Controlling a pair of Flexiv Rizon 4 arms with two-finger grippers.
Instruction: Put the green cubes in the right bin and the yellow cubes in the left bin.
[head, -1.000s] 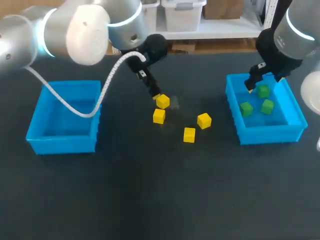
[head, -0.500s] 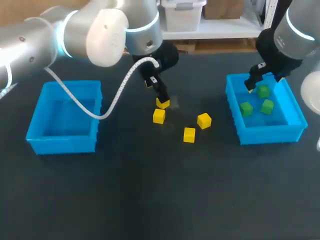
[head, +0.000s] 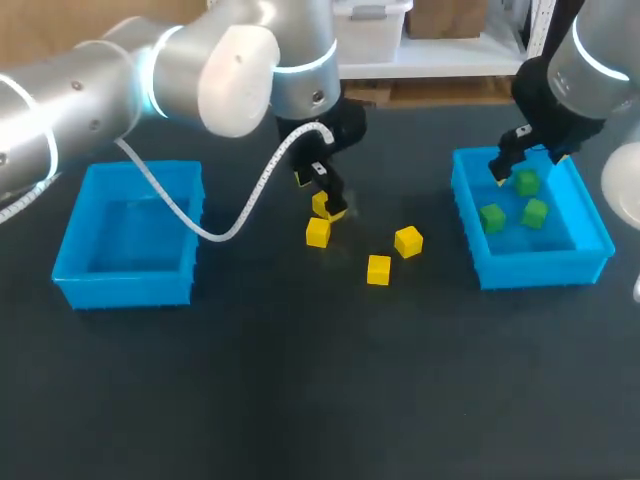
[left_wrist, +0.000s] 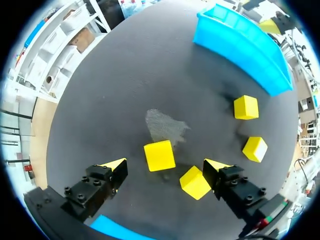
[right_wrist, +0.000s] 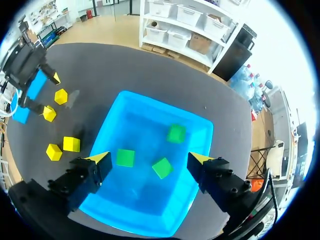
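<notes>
Several yellow cubes lie mid-table; the rear one (head: 322, 207) (left_wrist: 159, 155) sits between the spread fingers of my open left gripper (head: 326, 196) (left_wrist: 165, 167), untouched by them. A second yellow cube (head: 318, 232) (left_wrist: 194, 182) lies close by one fingertip. Two more yellow cubes (head: 408, 241) (head: 378, 270) rest toward the right bin (head: 470, 235). Three green cubes (right_wrist: 176, 133) (right_wrist: 125, 157) (right_wrist: 162, 168) lie inside that bin. Above the bin hangs my right gripper (head: 508, 162) (right_wrist: 149, 160), open and empty.
The left bin (head: 70, 255) stands at the table's left and holds no cubes. A pale smudge (left_wrist: 165, 126) marks the dark tabletop just ahead of the left gripper. Bare table spreads across the whole front.
My left arm swung rightward and its gripper came down around the rear yellow cube. The right arm and all cubes stayed put.
</notes>
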